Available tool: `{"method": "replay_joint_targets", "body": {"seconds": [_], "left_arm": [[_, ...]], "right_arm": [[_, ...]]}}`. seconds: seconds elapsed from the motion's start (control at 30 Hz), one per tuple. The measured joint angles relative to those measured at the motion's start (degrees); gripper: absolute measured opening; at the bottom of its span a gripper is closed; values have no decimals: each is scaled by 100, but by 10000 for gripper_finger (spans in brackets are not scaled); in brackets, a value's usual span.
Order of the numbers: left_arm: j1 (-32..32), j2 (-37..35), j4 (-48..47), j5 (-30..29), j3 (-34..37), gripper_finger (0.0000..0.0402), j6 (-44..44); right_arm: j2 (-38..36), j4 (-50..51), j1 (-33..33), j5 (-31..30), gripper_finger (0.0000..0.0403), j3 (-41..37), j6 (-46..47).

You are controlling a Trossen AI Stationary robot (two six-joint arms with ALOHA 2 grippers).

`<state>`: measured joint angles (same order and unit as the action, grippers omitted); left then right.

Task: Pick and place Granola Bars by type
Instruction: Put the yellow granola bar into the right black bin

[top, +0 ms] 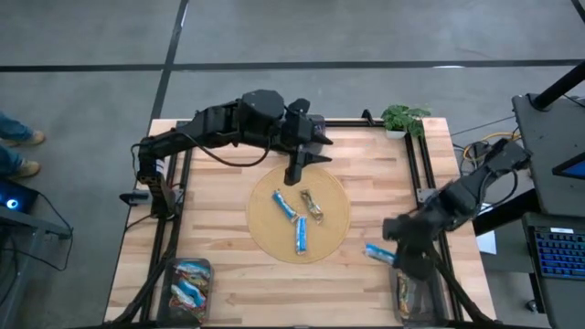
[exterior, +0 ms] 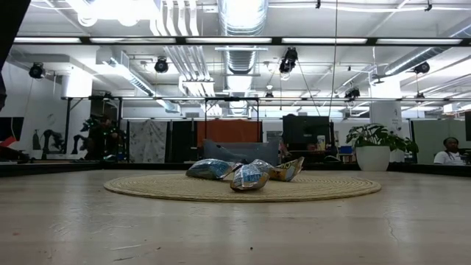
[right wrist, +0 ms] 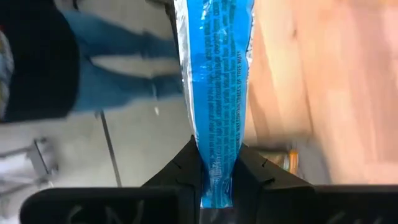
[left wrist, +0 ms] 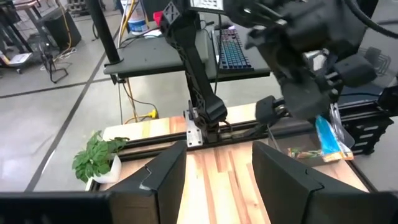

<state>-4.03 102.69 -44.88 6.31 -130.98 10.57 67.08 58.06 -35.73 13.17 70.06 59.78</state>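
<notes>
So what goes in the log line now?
left tool open above mat | right tool holds blue bar | three bars on mat

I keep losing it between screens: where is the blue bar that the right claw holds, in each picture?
High view: blue bar, lower right, at the right gripper.
Low view: not in it.
Left wrist view: far right, under the right arm.
Right wrist view: centre, pinched between the fingers.
Shared landmark: right bin.

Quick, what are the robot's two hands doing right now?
Left gripper: open, holding nothing, above the round mat.
Right gripper: shut on a blue granola bar.
</notes>
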Motion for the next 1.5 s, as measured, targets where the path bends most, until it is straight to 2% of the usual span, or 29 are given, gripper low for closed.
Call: {"method": "replay_joint_targets", "body": {"seconds": [0.37,0.47,0.67,0.93,1.03,1.13,1.33,1.5], "left_arm": [[-25,0,-22,-7,2,167,-2],[-37,0,-37,-26,2,167,-15],[-39,2,-197,-25,4,167,-45],[-42,2,-397,-24,4,167,-136],[-42,2,-453,-24,4,167,-164],[-42,2,-467,-23,7,167,-170],[-42,2,-466,-22,7,167,-179],[-42,2,-470,-22,7,167,-278]], "right_arm": [[822,658,-1254,690,42,0,559],[953,778,-1533,897,42,0,1076],[977,740,-1977,944,42,0,2476],[966,249,-2420,933,42,0,4474],[984,89,-2536,681,42,0,5339],[984,-56,-2620,109,42,0,6026],[1020,-146,-2614,-419,43,0,6440],[1214,-149,-2614,-396,43,2,6600]]}}
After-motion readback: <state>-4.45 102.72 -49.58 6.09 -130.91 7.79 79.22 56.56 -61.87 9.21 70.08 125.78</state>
